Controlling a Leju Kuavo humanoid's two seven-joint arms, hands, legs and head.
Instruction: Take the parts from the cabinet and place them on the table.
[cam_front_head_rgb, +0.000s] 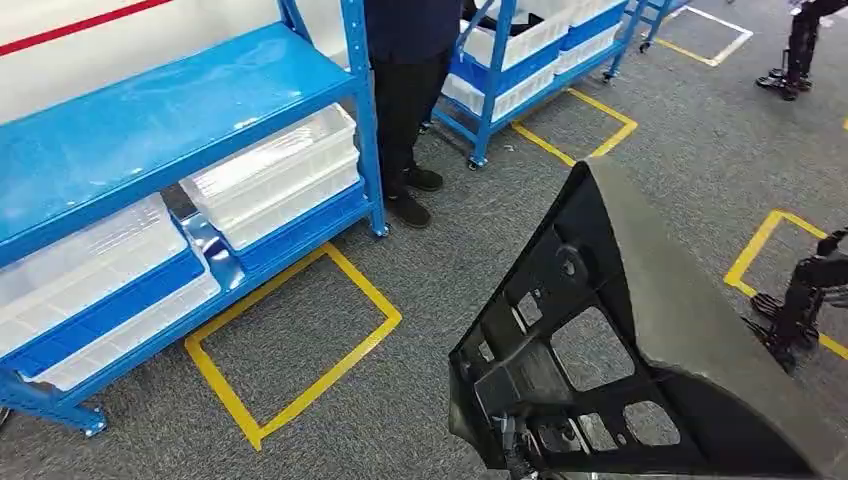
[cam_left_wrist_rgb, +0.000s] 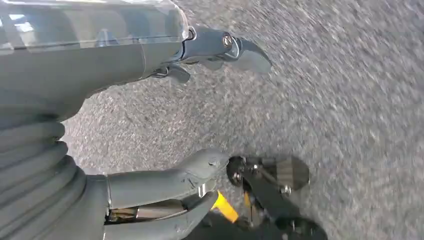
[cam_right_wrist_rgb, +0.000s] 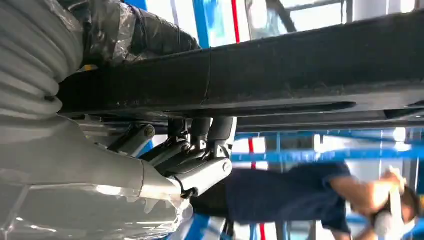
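A large black plastic part (cam_front_head_rgb: 690, 340) with cut-out openings rises tilted at the lower right of the head view, above the grey carpet. In the right wrist view my right hand (cam_right_wrist_rgb: 195, 150) grips the edge of that black part (cam_right_wrist_rgb: 300, 70), with its dark fingers (cam_right_wrist_rgb: 220, 132) curled up against it. My left hand (cam_left_wrist_rgb: 90, 75) hangs over the carpet in the left wrist view. Its thumb (cam_left_wrist_rgb: 200, 167) and fingers (cam_left_wrist_rgb: 235, 47) are spread apart and hold nothing.
A blue shelving rack (cam_front_head_rgb: 150, 130) with white bins (cam_front_head_rgb: 270, 175) stands at the left. A person in dark clothes (cam_front_head_rgb: 405, 100) stands beside it. A second blue rack (cam_front_head_rgb: 520, 50) is behind. Yellow tape squares (cam_front_head_rgb: 300, 400) mark the floor. Dark machine legs (cam_front_head_rgb: 800, 300) stand at the right.
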